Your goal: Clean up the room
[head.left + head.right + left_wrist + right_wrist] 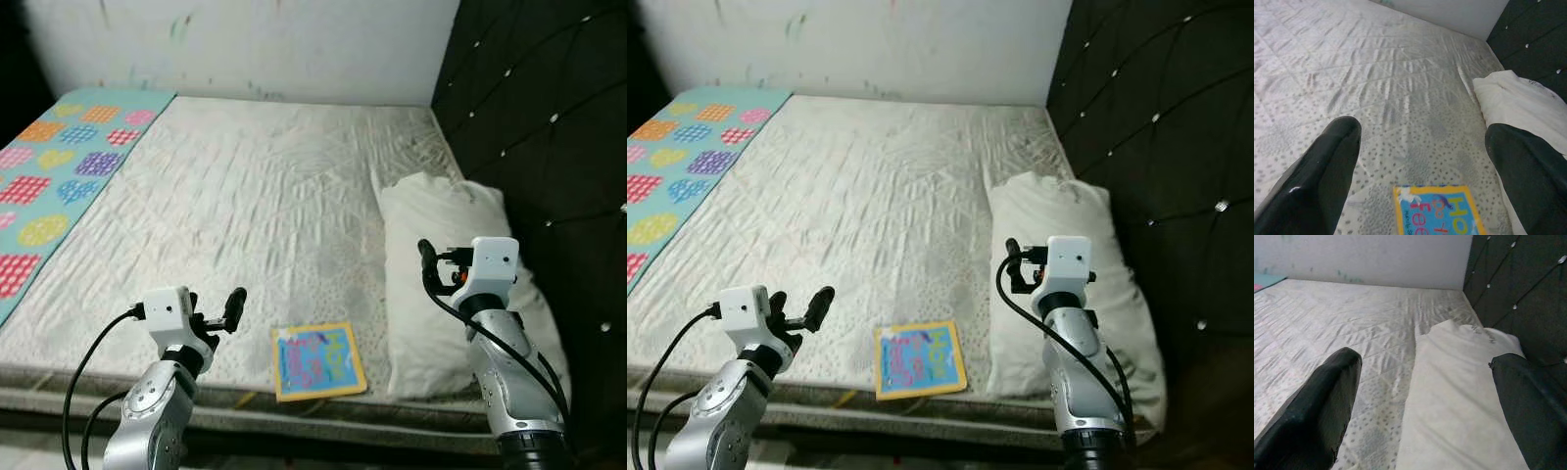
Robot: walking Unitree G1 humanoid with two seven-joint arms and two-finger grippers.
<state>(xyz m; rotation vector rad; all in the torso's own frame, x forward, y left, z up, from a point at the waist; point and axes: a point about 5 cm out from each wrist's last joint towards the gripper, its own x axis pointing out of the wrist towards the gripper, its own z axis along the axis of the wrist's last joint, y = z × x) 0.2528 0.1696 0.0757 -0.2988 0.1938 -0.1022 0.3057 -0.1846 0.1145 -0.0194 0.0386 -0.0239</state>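
yellow-edged children's book lies flat near the bed edge, probably thin and stiff; left gripper and right gripper, both wide, could pinch its near edge.

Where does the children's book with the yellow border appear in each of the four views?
Left eye view: the book lies near the mattress front edge, between the two arms, just left of the white pillow.
Right eye view: same place, low and a little left of centre.
Left wrist view: at the bottom edge, between the open left gripper's fingers.
Right wrist view: not in it.
Shared landmark: the white pillow.
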